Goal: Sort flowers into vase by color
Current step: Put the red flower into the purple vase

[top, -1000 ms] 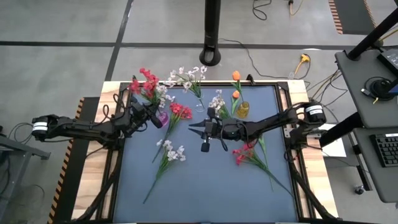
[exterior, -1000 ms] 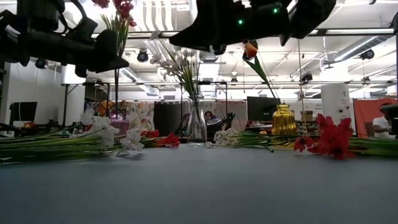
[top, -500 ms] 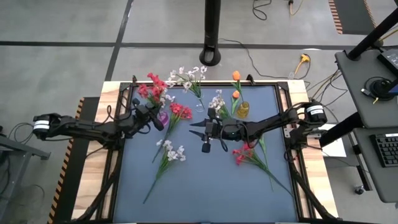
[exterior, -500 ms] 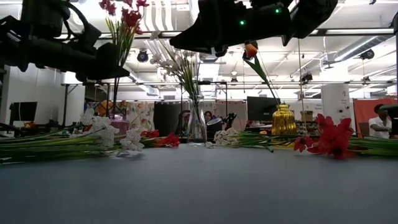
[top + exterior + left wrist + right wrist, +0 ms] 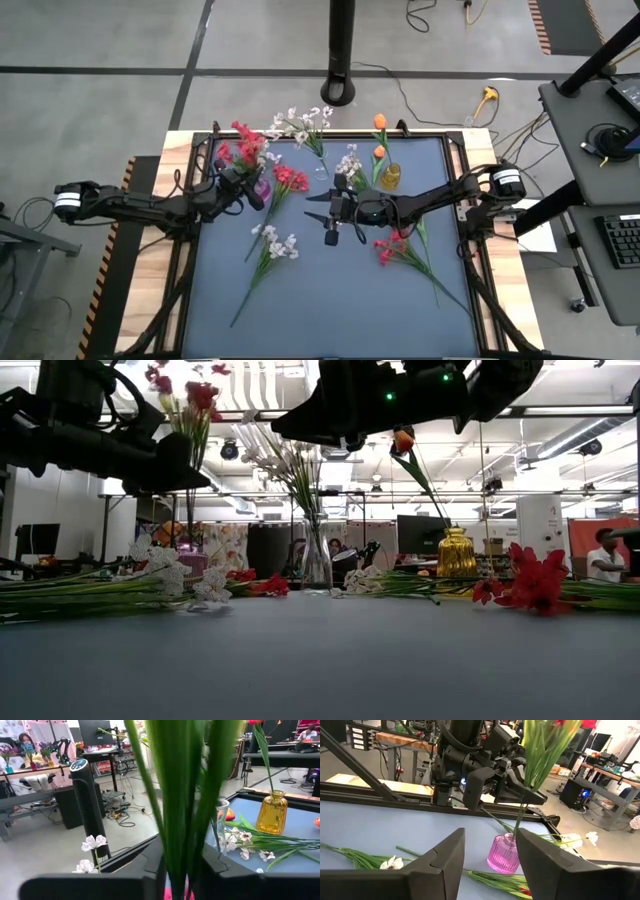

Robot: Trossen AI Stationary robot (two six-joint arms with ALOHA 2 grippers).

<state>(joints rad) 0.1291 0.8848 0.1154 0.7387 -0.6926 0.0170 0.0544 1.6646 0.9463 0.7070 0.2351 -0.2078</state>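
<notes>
At upper left of the high view, the left pincer (image 5: 243,186), gripping the red flower spray (image 5: 247,148) whose stem stands in the pink vase (image 5: 504,852), should part its fingers slowly and lift straight away, while the right pincer (image 5: 312,205) waits open mid-surface.

Three vases are set along the far part of the worktop (image 5: 330,290): a ribbed vase (image 5: 262,188) at the left, a glass vase (image 5: 318,565) in the middle, a bulbous vase (image 5: 390,177) at the right. A spray (image 5: 268,250) is laid in front of the ribbed vase, another spray (image 5: 400,250) toward the right edge. The left end effector (image 5: 246,181) is held over the ribbed vase; the right end effector (image 5: 312,206) is near the centre.
</notes>
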